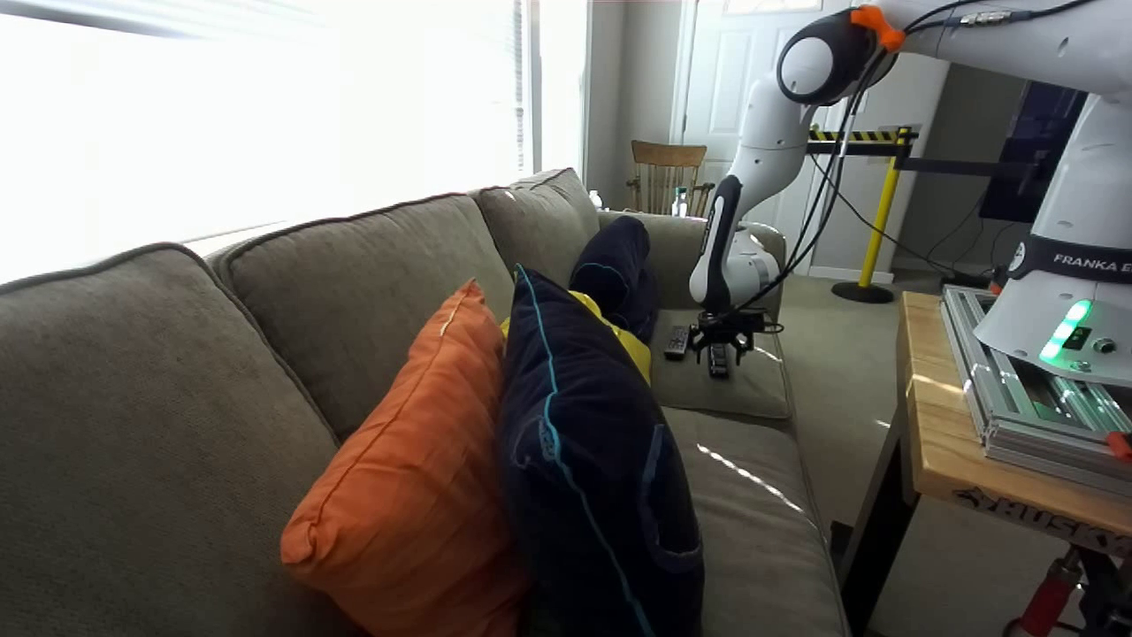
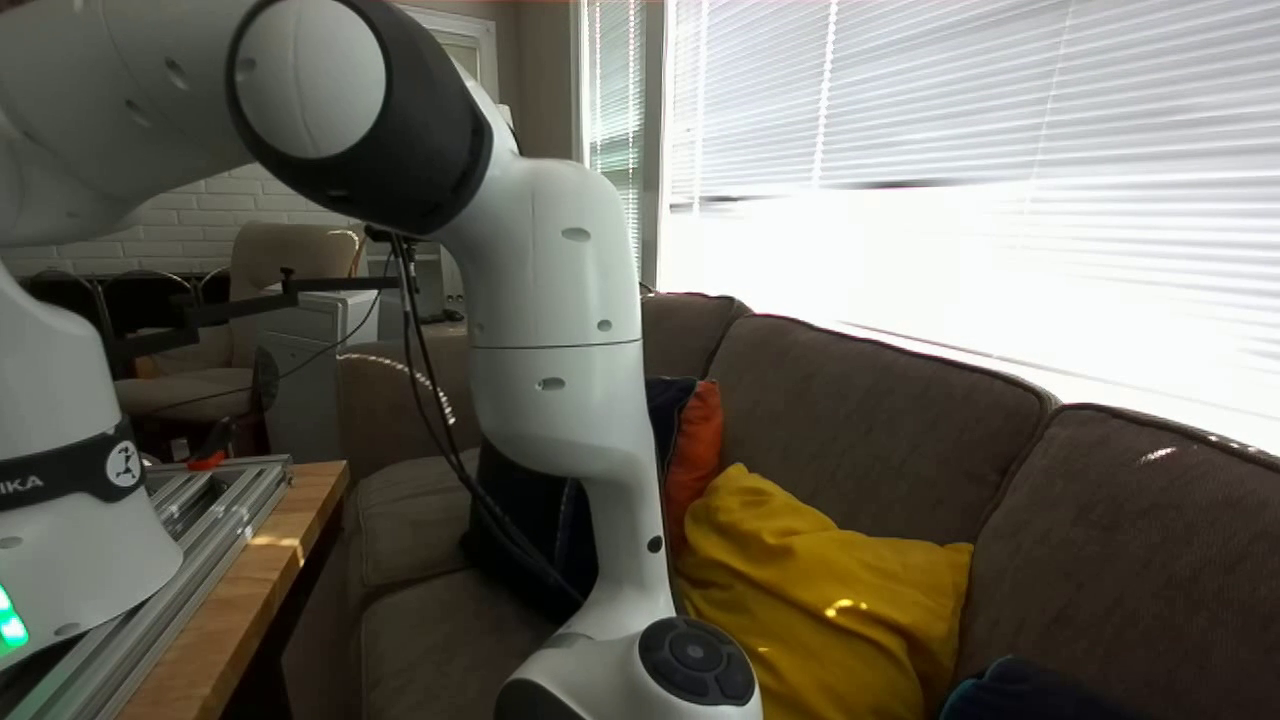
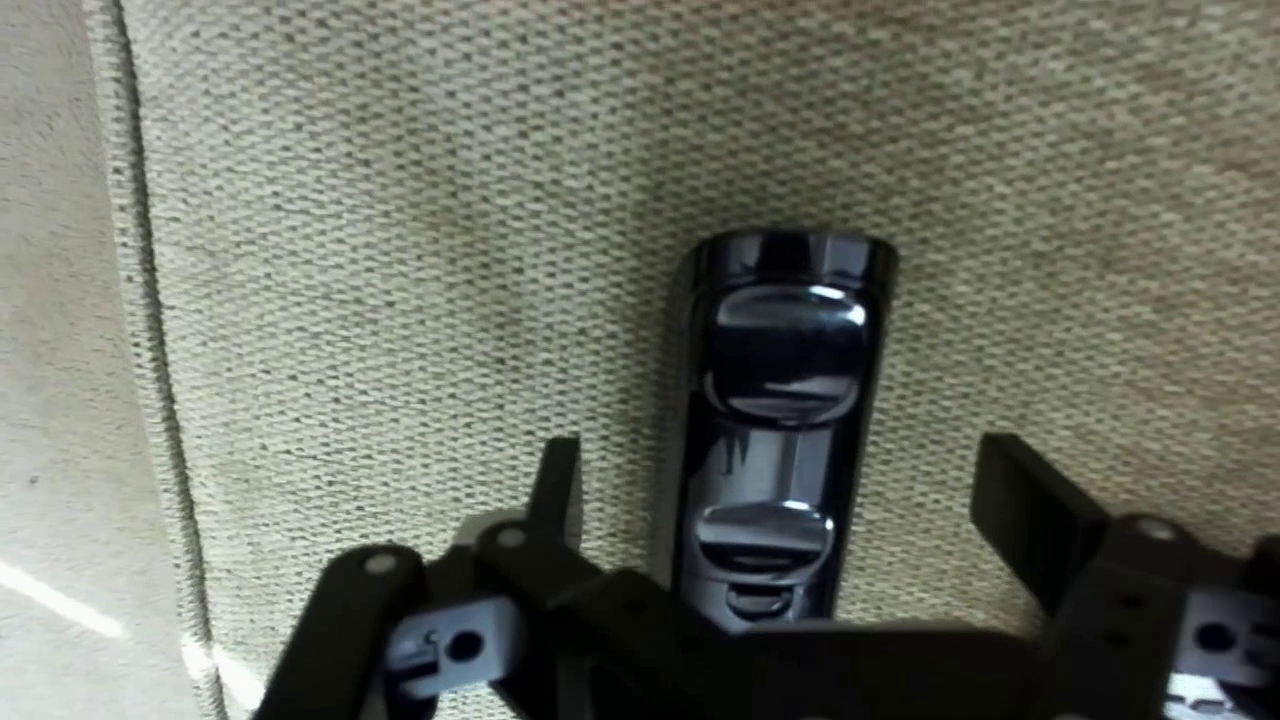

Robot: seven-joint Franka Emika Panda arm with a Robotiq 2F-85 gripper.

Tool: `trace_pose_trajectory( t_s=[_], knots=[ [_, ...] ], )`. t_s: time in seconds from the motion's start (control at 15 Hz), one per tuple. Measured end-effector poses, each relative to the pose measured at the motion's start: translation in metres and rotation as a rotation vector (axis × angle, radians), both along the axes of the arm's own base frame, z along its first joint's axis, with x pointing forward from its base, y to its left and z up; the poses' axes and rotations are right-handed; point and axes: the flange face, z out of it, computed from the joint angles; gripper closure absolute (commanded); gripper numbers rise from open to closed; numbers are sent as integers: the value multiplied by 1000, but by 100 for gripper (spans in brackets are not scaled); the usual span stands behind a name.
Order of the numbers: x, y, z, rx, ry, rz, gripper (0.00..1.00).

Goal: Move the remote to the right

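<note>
The remote [image 3: 780,430] lies on the seat cushion [image 3: 400,280] directly below the tool [image 3: 778,470], between its two fingers [image 3: 557,490]. These are spread wide: bare cushion shows to the left and right of the remote, and nothing is held. In the wrist view its long axis runs near to far with only a slight lean, so the fingers would close squarely across its narrow width. It sits about midway between them, its far end reaching past the fingertips, its near end hidden behind the tool's body. Whether the fingertips touch the cushion, I cannot tell.

In an exterior view a second remote [image 1: 677,342] lies just to the left and slightly farther off; the tool stands over the right-hand one. Right in that view leads toward the cushion's front edge [image 3: 150,330], which runs along the left of the wrist view. I judge that this alignment suits either of two moves: a squeeze and a further shift right, or, if the remote is already where it is wanted, a straight lift clear. Any shift should be short, since overshooting could tip the remote over that edge.
</note>
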Motion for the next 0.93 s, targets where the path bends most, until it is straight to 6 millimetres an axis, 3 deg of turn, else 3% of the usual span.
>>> trace_pose_trajectory(
  t_s=[0.6,0.73,0.93],
  knots=[
    [-14,26,-10,15,52,48,0],
    [-16,30,-11,15,56,55,26],
    [-18,35,-11,11,58,65,50]
  ],
)
